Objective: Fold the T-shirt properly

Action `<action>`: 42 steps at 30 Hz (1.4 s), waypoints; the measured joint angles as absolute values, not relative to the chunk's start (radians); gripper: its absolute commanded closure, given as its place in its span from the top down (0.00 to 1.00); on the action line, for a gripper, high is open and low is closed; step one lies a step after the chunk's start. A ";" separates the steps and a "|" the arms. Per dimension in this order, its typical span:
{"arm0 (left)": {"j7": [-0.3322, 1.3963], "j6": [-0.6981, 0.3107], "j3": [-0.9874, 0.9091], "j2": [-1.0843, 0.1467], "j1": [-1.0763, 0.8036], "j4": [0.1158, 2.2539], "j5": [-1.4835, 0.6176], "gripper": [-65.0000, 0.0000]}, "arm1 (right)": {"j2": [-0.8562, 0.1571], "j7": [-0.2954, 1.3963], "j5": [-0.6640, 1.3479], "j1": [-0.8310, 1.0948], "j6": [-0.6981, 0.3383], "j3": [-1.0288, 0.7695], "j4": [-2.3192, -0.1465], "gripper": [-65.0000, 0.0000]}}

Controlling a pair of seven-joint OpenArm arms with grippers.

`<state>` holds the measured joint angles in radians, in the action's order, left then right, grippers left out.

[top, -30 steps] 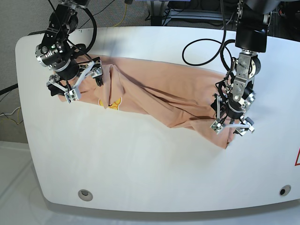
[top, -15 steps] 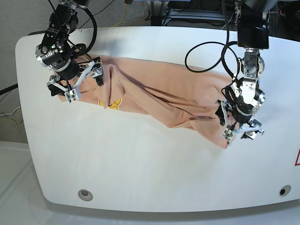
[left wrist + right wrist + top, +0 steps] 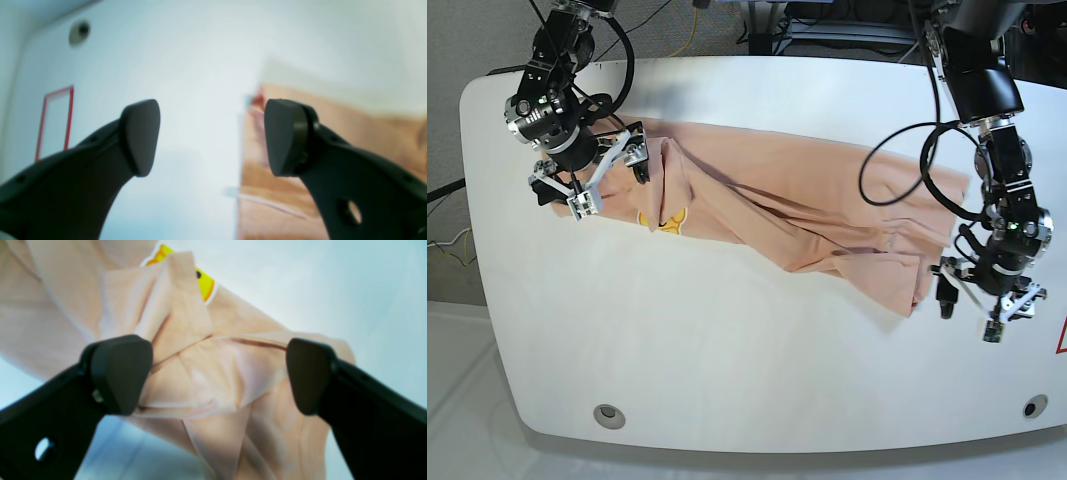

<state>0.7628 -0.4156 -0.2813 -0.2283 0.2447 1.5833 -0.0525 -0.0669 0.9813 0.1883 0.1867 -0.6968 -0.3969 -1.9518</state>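
The T-shirt [image 3: 787, 215] lies crumpled in a long band across the back half of the table [image 3: 727, 370]. The left claw [image 3: 983, 303] gapes wide and empty just off the shirt's end, over bare table. The right claw [image 3: 605, 172], equally wide, holds nothing above the bunched end. Its wrist view shows clearly the yellow print [image 3: 203, 283] between folds; the left wrist view shows red tape [image 3: 55, 121].

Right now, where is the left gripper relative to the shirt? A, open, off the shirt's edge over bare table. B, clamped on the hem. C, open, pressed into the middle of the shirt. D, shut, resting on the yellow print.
A: the left gripper stands open over bare table, just beyond the shirt edge, holding nothing.
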 measured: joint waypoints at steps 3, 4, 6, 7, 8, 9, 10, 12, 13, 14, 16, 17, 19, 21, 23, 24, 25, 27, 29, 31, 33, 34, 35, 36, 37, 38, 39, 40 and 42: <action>0.796 -0.416 -0.345 -0.229 0.247 1.549 -0.147 0.70 | -0.064 0.981 0.190 0.187 -0.698 -0.385 -1.951 1.00; 0.811 -0.415 -0.353 -0.229 0.246 1.535 -0.163 0.70 | -0.062 0.981 0.190 0.187 -0.702 -0.385 -1.951 1.00; 0.846 -0.415 -0.374 -0.227 0.249 1.497 -0.220 0.70 | -0.061 0.980 0.192 0.187 -0.701 -0.385 -1.951 1.00; 0.852 -0.415 -0.380 -0.226 0.249 1.480 -0.245 0.70 | -0.063 0.981 0.191 0.187 -0.700 -0.386 -1.950 1.00; 0.857 -0.418 -0.390 -0.224 0.253 1.457 -0.280 0.70 | -0.065 0.981 0.188 0.187 -0.700 -0.387 -1.948 1.00; 0.862 -0.419 -0.400 -0.221 0.257 1.436 -0.314 0.70 | -0.066 0.981 0.188 0.187 -0.700 -0.387 -1.945 1.00; 0.866 -0.420 -0.411 -0.220 0.262 1.415 -0.342 0.70 | -0.067 0.980 0.188 0.187 -0.697 -0.388 -1.942 1.00; 0.868 -0.419 -0.430 -0.220 0.266 1.372 -0.377 0.70 | -0.067 0.981 0.188 0.188 -0.697 -0.389 -1.940 1.00; 0.867 -0.419 -0.437 -0.221 0.268 1.351 -0.394 0.70 | -0.067 0.981 0.188 0.189 -0.697 -0.389 -1.940 1.00; 0.867 -0.416 -0.441 -0.224 0.267 1.329 -0.412 0.70 | -0.067 0.981 0.189 0.189 -0.697 -0.389 -1.940 1.00; 0.868 -0.415 -0.441 -0.228 0.264 1.297 -0.434 0.70 | -0.066 0.981 0.188 0.189 -0.697 -0.389 -1.940 1.00; 0.870 -0.414 -0.441 -0.228 0.263 1.284 -0.440 0.70 | -0.066 0.981 0.189 0.189 -0.697 -0.389 -1.940 1.00; 0.872 -0.415 -0.440 -0.227 0.260 1.267 -0.456 0.70 | -0.066 0.981 0.189 0.189 -0.697 -0.388 -1.940 1.00; 0.872 -0.415 -0.439 -0.224 0.261 1.257 -0.474 0.70 | -0.067 0.981 0.189 0.189 -0.697 -0.388 -1.940 1.00; 0.871 -0.416 -0.438 -0.222 0.264 1.247 -0.485 0.70 | -0.067 0.981 0.188 0.190 -0.697 -0.388 -1.940 1.00; 0.870 -0.416 -0.437 -0.222 0.267 1.241 -0.490 0.70 | -0.067 0.981 0.188 0.190 -0.697 -0.389 -1.940 1.00; 0.870 -0.417 -0.437 -0.221 0.267 1.238 -0.491 0.70 | -0.067 0.981 0.188 0.190 -0.697 -0.389 -1.940 1.00; 0.868 -0.415 -0.438 -0.222 0.266 1.231 -0.490 0.70 | -0.067 0.981 0.188 0.190 -0.697 -0.389 -1.940 1.00; 0.868 -0.415 -0.438 -0.222 0.265 1.226 -0.487 0.70 | -0.067 0.981 0.189 0.189 -0.697 -0.387 -1.940 1.00; 0.868 -0.415 -0.439 -0.222 0.264 1.222 -0.487 0.70 | -0.067 0.981 0.189 0.190 -0.697 -0.386 -1.940 1.00; 0.868 -0.415 -0.439 -0.213 0.265 1.221 -0.487 0.70 | -0.067 0.981 0.188 0.190 -0.697 -0.387 -1.940 1.00; 0.866 -0.415 -0.439 -0.208 0.265 1.221 -0.487 0.70 | -0.068 0.981 0.188 0.190 -0.697 -0.387 -1.940 1.00; 0.865 -0.415 -0.439 -0.201 0.266 1.221 -0.487 0.70 | -0.068 0.981 0.188 0.190 -0.697 -0.387 -1.940 1.00; 0.865 -0.415 -0.438 -0.195 0.266 1.220 -0.487 0.70 | -0.069 0.981 0.188 0.190 -0.697 -0.387 -1.940 1.00; 0.866 -0.415 -0.437 -0.189 0.266 1.219 -0.488 0.70 | -0.070 0.981 0.189 0.190 -0.697 -0.387 -1.940 1.00; 0.867 -0.415 -0.435 -0.185 0.266 1.217 -0.488 0.70 | -0.070 0.981 0.189 0.190 -0.697 -0.387 -1.940 1.00; 0.868 -0.416 -0.435 -0.183 0.266 1.217 -0.488 0.70 | -0.070 0.981 0.189 0.190 -0.697 -0.387 -1.940 1.00; 0.867 -0.416 -0.434 -0.180 0.265 1.217 -0.488 0.70 | -0.070 0.981 0.189 0.190 -0.697 -0.387 -1.940 1.00; 0.868 -0.415 -0.428 -0.181 0.265 1.217 -0.487 0.70 | -0.070 0.981 0.188 0.190 -0.697 -0.387 -1.940 1.00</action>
